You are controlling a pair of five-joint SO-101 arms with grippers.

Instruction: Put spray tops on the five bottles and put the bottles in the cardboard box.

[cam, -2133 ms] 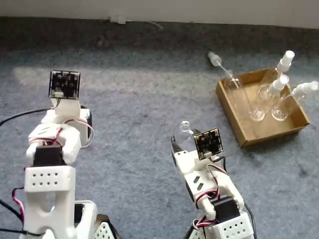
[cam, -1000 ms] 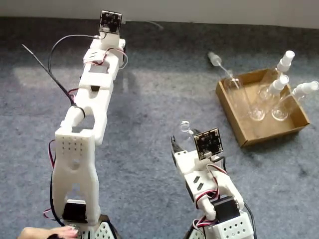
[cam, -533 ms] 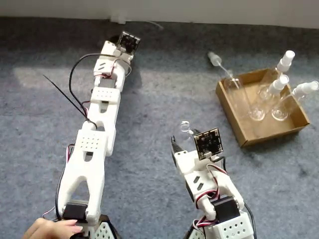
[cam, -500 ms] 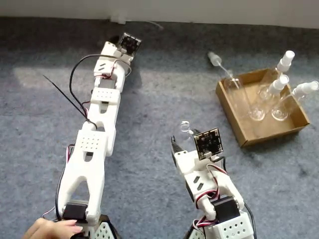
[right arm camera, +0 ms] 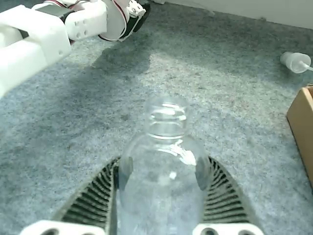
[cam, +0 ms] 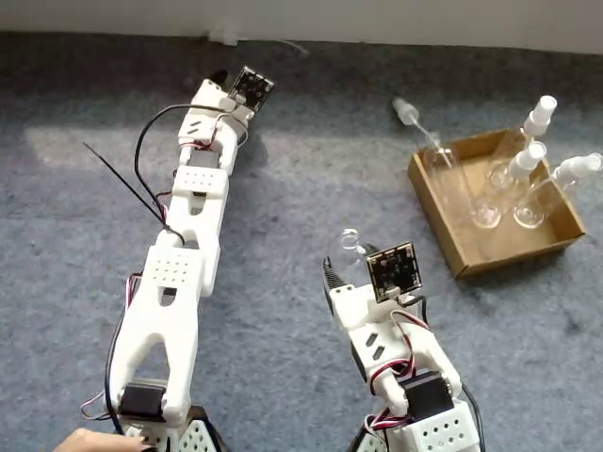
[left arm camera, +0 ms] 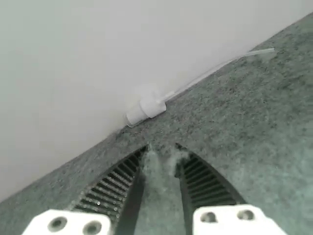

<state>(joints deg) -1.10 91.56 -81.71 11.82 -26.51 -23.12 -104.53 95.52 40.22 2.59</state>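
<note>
My right gripper (right arm camera: 164, 196) is shut on a clear bottle (right arm camera: 164, 161) with no top, held low near the table's front; its neck (cam: 351, 239) pokes out past the gripper (cam: 345, 262). My left gripper (left arm camera: 162, 149) is open a little, with nothing between its fingers, just short of a white spray top (left arm camera: 146, 108) lying against the far wall with its thin tube along the carpet. The left arm (cam: 193, 202) is stretched out to that wall, near the spray top (cam: 223, 39). The cardboard box (cam: 443, 221) at the right holds several bottles, three with white tops (cam: 527, 156).
Another loose spray top (cam: 405, 111) lies on the carpet behind the box, its tube pointing at the box corner; the same spray top (right arm camera: 295, 61) sits beyond the box edge (right arm camera: 301, 117). Grey carpet covers the table. The wall closes off the far side.
The left arm has unfolded from a tucked pose and stretched to the far wall, then swung slightly right. The right arm and its bottle have not moved.
</note>
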